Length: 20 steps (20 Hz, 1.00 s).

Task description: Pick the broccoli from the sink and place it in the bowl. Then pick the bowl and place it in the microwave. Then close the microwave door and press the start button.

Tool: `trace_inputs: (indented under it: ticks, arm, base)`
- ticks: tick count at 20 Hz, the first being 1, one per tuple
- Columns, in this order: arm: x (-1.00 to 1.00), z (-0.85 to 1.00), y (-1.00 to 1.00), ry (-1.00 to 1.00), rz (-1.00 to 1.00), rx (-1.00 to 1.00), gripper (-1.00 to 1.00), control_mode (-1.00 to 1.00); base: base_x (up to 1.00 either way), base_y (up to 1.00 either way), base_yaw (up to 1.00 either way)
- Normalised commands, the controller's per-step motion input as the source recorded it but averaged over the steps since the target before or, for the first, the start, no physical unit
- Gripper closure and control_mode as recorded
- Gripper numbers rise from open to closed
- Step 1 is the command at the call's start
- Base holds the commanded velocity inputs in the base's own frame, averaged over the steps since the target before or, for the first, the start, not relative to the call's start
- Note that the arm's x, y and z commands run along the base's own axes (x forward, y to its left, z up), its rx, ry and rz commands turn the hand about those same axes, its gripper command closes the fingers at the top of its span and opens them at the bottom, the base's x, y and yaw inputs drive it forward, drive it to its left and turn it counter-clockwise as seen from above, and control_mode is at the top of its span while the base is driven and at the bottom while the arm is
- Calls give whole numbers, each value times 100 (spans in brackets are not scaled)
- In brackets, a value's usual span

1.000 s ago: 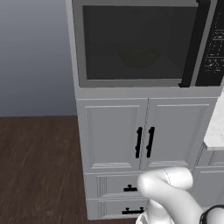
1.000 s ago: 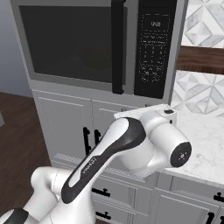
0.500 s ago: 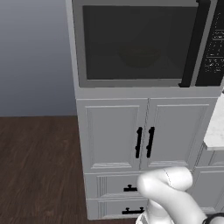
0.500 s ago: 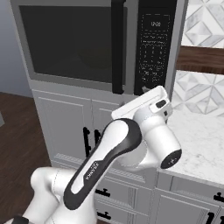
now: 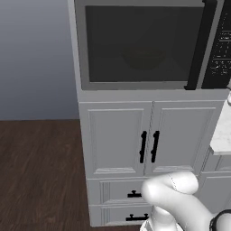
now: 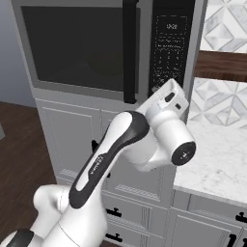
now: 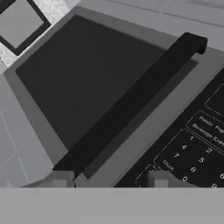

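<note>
Left base view: the microwave door (image 5: 140, 43) is sitting shut, so the start-button step is judged to be in hand.
The dim shape of the bowl (image 5: 145, 56) is showing through the dark glass, beside the long black handle (image 5: 198, 45). Right base view: the arm's hand is hanging just before the black button panel (image 6: 171, 46), above the marble counter (image 6: 217, 154). Hand view: the tool (image 7: 107, 180) is facing the keypad; its tips are standing apart, pinching nothing. The next move probably calls for nudging onto the start key.

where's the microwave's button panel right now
The button panel is on the microwave's right side, just right of the black door handle, above the grey cabinets; the hand view shows it lower right.
</note>
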Motion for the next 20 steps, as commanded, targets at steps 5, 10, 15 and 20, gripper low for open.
trace_inputs:
  ticks: [5,10,15,20]
  arm:
    - [35,0,-24,0,-18,-15,100,-100]
    - [40,-8,-3,0,-28,-9,100,-100]
    - [32,-12,-11,0,-24,-3,100,-100]
    - [26,-10,-26,0,-15,0,100,-100]
  base:
    - [0,0,0]
    - [0,0,0]
    - [0,0,0]
    - [0,0,0]
